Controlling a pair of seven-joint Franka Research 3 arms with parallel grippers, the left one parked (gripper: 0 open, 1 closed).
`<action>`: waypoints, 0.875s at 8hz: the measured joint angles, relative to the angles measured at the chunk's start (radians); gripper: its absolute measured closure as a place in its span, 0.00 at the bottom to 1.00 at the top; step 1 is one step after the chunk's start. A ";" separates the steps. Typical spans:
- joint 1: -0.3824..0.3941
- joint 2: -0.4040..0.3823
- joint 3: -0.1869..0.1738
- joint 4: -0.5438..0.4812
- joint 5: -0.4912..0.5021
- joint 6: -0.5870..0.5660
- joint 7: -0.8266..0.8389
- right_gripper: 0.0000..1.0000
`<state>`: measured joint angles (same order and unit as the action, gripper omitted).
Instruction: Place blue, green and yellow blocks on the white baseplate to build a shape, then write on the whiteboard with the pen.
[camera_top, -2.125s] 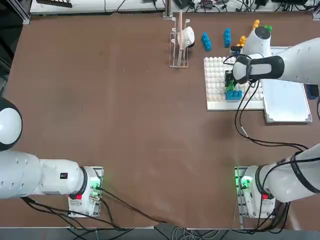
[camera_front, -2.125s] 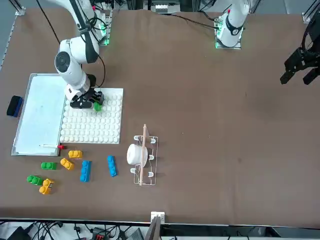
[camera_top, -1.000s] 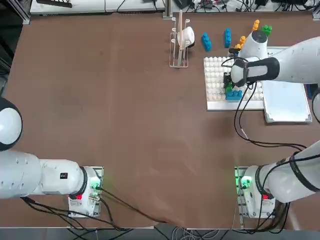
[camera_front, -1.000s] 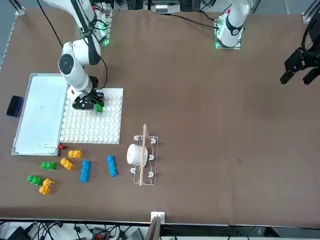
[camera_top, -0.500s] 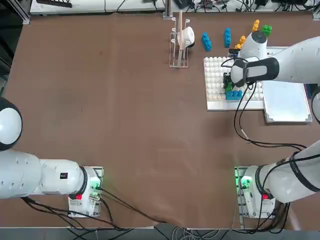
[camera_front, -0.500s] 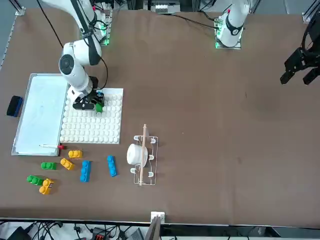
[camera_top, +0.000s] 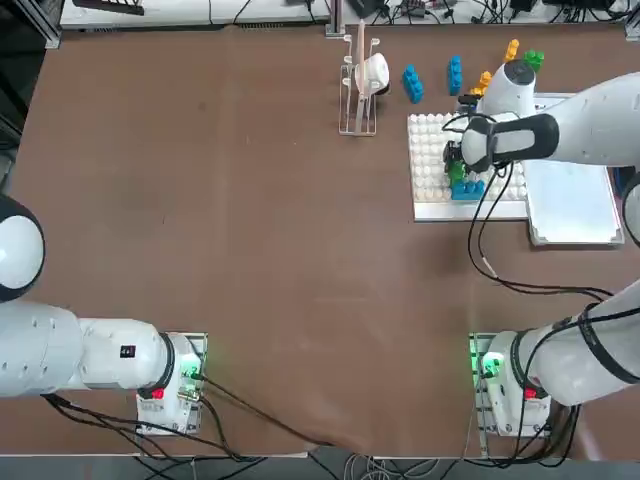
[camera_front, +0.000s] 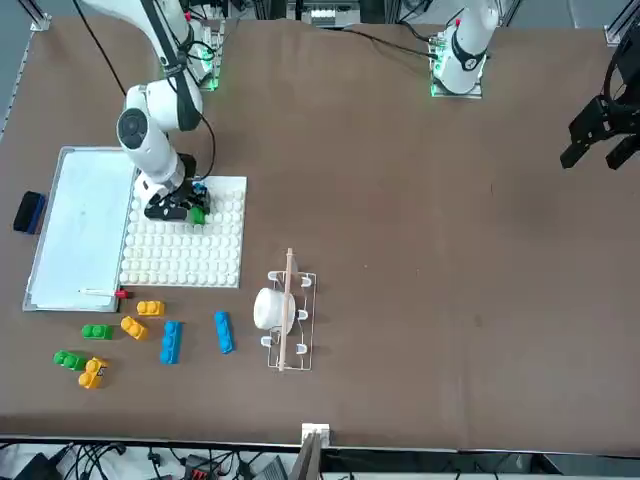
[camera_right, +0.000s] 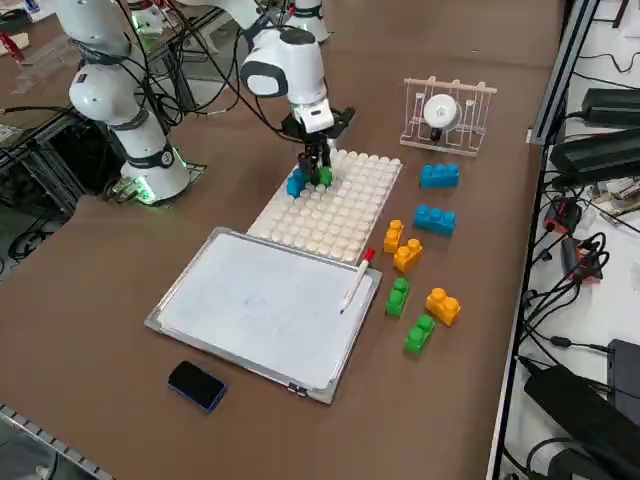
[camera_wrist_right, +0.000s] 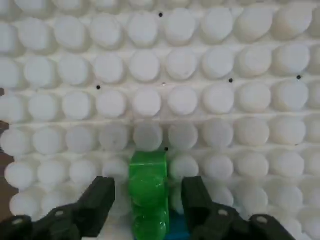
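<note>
Right tool (camera_wrist_right: 148, 200) stands spread open around the green block (camera_wrist_right: 148, 192) seated on the white baseplate (camera_wrist_right: 200, 75); next, lift clear for another.

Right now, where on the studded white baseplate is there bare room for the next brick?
Most of the studded white baseplate is bare: every row between the stacked green brick and the silver-framed whiteboard, and toward the wire rack. It is crowded only at the middle of the edge with the blue brick, where the open right gripper straddles the green brick.
</note>
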<state>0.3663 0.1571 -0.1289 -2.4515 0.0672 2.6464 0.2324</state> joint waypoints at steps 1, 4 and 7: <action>0.000 -0.012 -0.003 0.015 0.000 -0.015 0.000 0.00; -0.001 -0.053 -0.005 0.094 0.000 -0.111 0.000 0.00; -0.025 -0.051 -0.009 0.218 0.000 -0.237 0.001 0.00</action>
<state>0.3417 0.1065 -0.1377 -2.2340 0.0672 2.4091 0.2332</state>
